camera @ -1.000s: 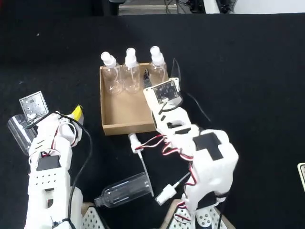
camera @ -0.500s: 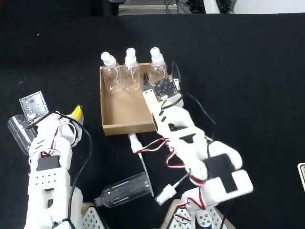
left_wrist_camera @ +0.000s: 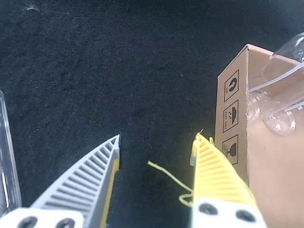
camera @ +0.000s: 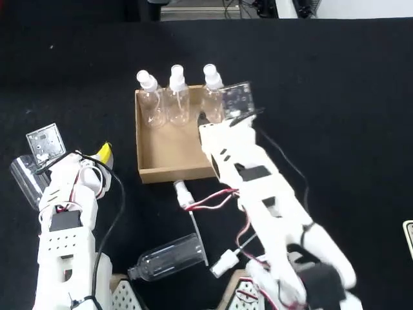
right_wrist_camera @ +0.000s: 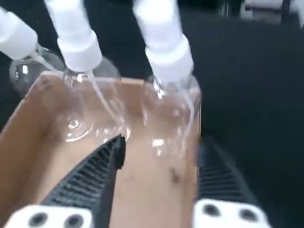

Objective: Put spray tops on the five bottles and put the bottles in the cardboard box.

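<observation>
In the middle of the black table (camera: 335, 77), the cardboard box (camera: 169, 150) lies open with three bottles standing upright in a row along its far wall, each capped with a white spray top: the left bottle (camera: 152, 106), the middle bottle (camera: 177, 103) and the right bottle (camera: 211, 97). The rest of the box floor shows as plain brown cardboard.

The right gripper (right_wrist_camera: 164, 145) hangs over the box's far right corner with its fingers spread apart and gripping nothing. The right bottle stands just ahead of it, in line with the gap. In the right wrist view one finger is over the box floor and the other is outside the box's right wall. From the high view its arm runs over the right side of the box and covers that wall.

On the near side of the box, a loose spray top (camera: 183, 192) lies just off the near wall, its tube trailing toward the arms. Further toward the arms an uncapped bottle (camera: 169, 256) lies on its side, with a second loose spray top (camera: 225, 263) near it. The left gripper (left_wrist_camera: 156, 140) is above the table just beside the box's left wall, fingers apart and holding nothing. A clear bottle (camera: 22, 179) lies at the outer side of the left arm.

Over the last second the right arm has drawn back a little from the right bottle toward the near side; the left arm, the bottles and the loose tops lie as before
</observation>
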{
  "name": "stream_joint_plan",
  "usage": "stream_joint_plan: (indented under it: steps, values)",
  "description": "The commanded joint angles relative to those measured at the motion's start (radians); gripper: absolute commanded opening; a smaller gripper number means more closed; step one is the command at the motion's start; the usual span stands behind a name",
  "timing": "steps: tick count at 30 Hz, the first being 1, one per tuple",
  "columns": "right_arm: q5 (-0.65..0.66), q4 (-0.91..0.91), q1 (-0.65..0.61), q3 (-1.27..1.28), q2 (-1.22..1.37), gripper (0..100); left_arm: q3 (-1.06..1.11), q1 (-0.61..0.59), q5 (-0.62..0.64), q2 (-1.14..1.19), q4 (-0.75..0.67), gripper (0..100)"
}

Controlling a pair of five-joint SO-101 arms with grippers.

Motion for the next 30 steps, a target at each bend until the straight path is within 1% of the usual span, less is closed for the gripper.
stream_joint_plan:
  steps: [1,2,4,9,12,14,16,20,23,26,29,30]
  values:
    - [-0.038,0.18,-0.005,-0.082,-0.18,2.8,-0.012,-0.004,-0.002,-0.011,-0.023,23]
    - [-0.038,0.233,-0.005,-0.084,-0.22,1.2,-0.012,-0.004,-0.002,-0.011,-0.023,23]
    - [-0.038,0.333,-0.005,-0.084,-0.305,2.8,-0.01,-0.002,-0.002,-0.011,-0.023,23]
    - [-0.038,0.655,-0.006,-0.084,-0.49,15.1,-0.01,-0.001,-0.002,-0.011,-0.023,23]
    - [-0.031,0.821,-0.011,-0.085,-0.59,19.7,-0.012,-0.005,-0.002,-0.011,-0.023,23]
    - [0.04,0.901,-0.015,-0.085,-0.647,19.7,-0.012,-0.007,-0.002,-0.011,-0.023,23]
    - [0.147,0.961,-0.046,-0.084,-0.69,19.8,-0.012,-0.01,0.002,-0.011,-0.023,23]
    - [0.362,1.102,-0.143,-0.087,-0.714,19.8,-0.016,-0.038,0.006,-0.011,-0.02,23]
    - [0.489,1.165,-0.236,-0.085,-0.714,19.8,-0.024,-0.071,0.008,-0.011,-0.018,23]
    - [0.572,1.177,-0.356,-0.074,-0.713,19.8,-0.033,-0.096,0.008,-0.011,-0.015,23]
    - [0.617,1.198,-0.443,-0.077,-0.713,19.8,-0.038,-0.12,0.011,-0.011,-0.015,23]
    - [0.623,1.206,-0.468,-0.077,-0.713,19.8,-0.038,-0.131,0.029,-0.011,-0.017,23]
